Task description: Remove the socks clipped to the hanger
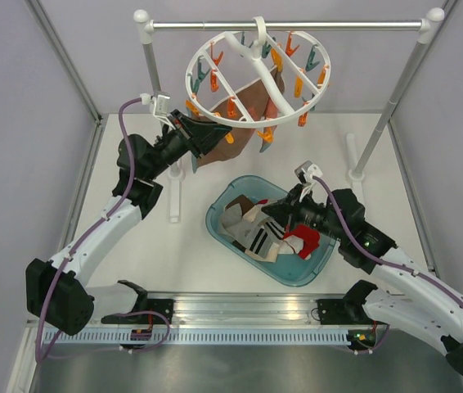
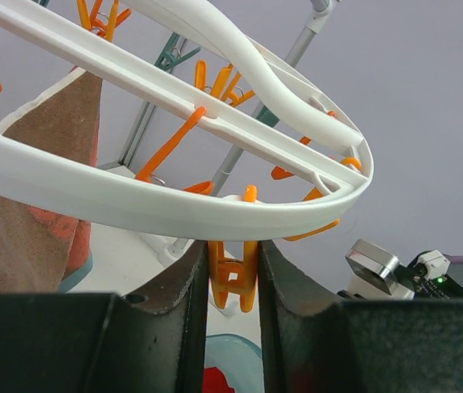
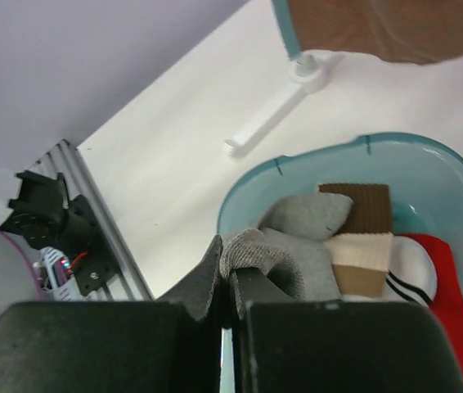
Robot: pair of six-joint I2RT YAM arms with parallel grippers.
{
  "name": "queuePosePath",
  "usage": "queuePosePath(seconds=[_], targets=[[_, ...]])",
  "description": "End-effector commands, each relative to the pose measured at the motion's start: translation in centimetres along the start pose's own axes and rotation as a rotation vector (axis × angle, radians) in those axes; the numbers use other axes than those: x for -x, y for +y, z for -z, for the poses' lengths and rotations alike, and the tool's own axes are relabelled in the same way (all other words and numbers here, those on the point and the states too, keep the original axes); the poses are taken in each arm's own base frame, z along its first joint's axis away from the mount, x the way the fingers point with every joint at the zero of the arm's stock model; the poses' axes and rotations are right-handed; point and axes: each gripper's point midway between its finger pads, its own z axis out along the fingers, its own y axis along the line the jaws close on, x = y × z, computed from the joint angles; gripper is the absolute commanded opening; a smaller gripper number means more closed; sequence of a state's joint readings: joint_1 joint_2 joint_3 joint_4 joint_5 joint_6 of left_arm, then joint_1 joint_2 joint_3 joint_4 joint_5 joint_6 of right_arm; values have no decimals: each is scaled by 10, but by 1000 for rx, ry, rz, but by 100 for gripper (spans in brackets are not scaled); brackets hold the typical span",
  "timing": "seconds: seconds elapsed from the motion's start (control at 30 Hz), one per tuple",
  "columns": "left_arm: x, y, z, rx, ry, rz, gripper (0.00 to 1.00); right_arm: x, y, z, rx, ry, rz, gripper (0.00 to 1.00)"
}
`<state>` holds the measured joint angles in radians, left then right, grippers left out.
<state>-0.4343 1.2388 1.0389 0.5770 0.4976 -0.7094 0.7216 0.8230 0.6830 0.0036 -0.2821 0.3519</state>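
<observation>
The round white hanger (image 1: 189,78) hangs by its hook from the metal rail (image 1: 338,25) at the far side of the table (image 1: 158,254). Its ring is tilted, with orange and teal clips set around the rim and spokes. A brown cloth (image 1: 244,110) hangs under the ring. In the left wrist view a coral cloth (image 2: 76,237) shows just behind it.

The left arm reaches up to the near-left edge of the ring. The left tool (image 2: 231,258) stands just under the white rim. Its two dark fingers (image 2: 186,286) press on either side of an orange clip (image 2: 233,286) that hangs from the rim, so the tool is pinching that clip with both fingers touching it.

The socks lie heaped in a teal basin (image 1: 215,217) on the table, nearer than the hanger and a little to its right. The heap holds a white sock with dark stripes (image 1: 260,239), a red sock (image 1: 303,241), a grey sock (image 3: 305,237), and a ribbed brown sock (image 3: 366,205) with a beige sock (image 3: 362,266) touching it.

The right tool (image 3: 230,274) is low over the basin with its fingers pressed together. A fold of the grey sock lies right at the fingertips. I cannot tell whether any of the fabric is nipped between them. Beyond the basin, a white foot of the rail stand (image 3: 272,119) lies flat on the table.
</observation>
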Motion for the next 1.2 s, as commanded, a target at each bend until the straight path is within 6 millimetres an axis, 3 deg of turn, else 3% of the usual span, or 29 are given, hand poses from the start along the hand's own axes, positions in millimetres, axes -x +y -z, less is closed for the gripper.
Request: queuePosePath(seconds=[0.0,0.17,0.27,0.33,0.4,0.6,0.7,0.93,1.03,1.17], targets=[[18,-9,-2,-5,-41,-65,2,-6,-34,7,-200,28,-27,1],[13,-3,-1,14,-28,-62,3,-20,-60,3,-325,67,-48,1],[9,-1,0,30,-13,-64,18,-30,-73,-1,-382,92,-57,2],[5,3,3,46,-1,-65,36,-35,-76,-2,-394,106,-60,5],[5,3,6,54,-2,-73,43,-40,-79,-5,-401,122,-66,6],[0,-2,19,63,12,-75,64,-44,-81,-6,-404,133,-65,22],[-1,-6,28,75,17,-68,71,-45,-81,-7,-406,132,-67,41],[-7,-6,55,194,59,0,74,-46,-81,-7,-406,134,-76,73],[-16,0,69,275,98,46,74,-43,-80,-8,-403,125,-75,78],[-7,11,104,461,57,41,74,-39,-78,-7,-397,114,-73,82]])
